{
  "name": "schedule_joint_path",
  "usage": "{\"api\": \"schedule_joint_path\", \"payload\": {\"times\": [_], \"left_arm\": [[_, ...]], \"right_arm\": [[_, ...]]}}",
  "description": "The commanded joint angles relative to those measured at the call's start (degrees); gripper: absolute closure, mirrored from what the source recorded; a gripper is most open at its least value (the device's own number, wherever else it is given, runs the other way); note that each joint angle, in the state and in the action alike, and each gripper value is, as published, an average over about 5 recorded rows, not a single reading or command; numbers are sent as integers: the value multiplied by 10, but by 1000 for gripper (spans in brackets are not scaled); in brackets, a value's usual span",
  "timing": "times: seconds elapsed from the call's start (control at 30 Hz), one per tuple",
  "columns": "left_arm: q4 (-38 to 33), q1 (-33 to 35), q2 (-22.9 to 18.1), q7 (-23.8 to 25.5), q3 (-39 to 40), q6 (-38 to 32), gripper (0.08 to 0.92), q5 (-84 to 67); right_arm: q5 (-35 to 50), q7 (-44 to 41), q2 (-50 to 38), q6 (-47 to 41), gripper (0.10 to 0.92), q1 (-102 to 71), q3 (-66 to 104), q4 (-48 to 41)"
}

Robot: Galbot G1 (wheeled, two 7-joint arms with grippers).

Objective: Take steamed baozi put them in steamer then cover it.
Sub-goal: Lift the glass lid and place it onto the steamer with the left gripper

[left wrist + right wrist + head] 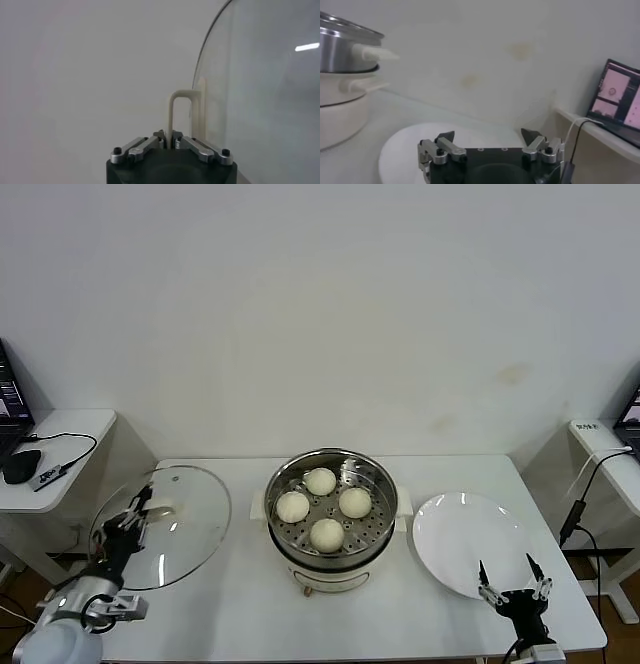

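- Centre of the white table [240,604]: the steamer [378,529] is sitting in its cream-white pot base, and all four steamed baozi [320,481] are lying apart on the perforated bottom, so the loading appears done and only covering is left.
- Robot's left side: the left gripper [137,511] is clamping its fingers together on the cream loop handle [181,112] of the glass lid [190,519], holding it tilted and raised beside the steamer. Gripping by the handle is judged to be keeping the glass clear of the jaws and the lid ready to travel across.
- Robot's right side: the right gripper [512,583] is hovering with fingers spread wide apart, holding nothing, just over the near rim of the white plate [465,529], which is sitting bare beside the steamer.
- Side desks: a laptop [619,100] with a pink screen and a cable is standing on the right; a mouse [20,466] is lying on the left.
- Writing: no brand, label or readable text is showing on any item at the white table.
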Motion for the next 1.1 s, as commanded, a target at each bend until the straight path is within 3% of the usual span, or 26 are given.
{"api": "schedule_joint_path", "payload": {"times": [0.03,0.2,0.5,0.8,1.1], "left_arm": [[-135,-77,50,65,166,145,847,-3],[-99,-157,28,96,270,175,847,75],[-30,-277,-56,161,401,232,847,186],[32,-327,-150,189,442,251,847,236],[63,-328,-172,181,448,248,847,241]], "right_arm": [[-34,-3,-1,3,203,9,-19,-4],[-55,-5,1,0,203,17,-29,-11],[-86,-8,12,-3,203,24,-42,-21],[-96,-8,18,0,203,20,-49,-33],[-97,-8,16,2,203,17,-49,-37]]}}
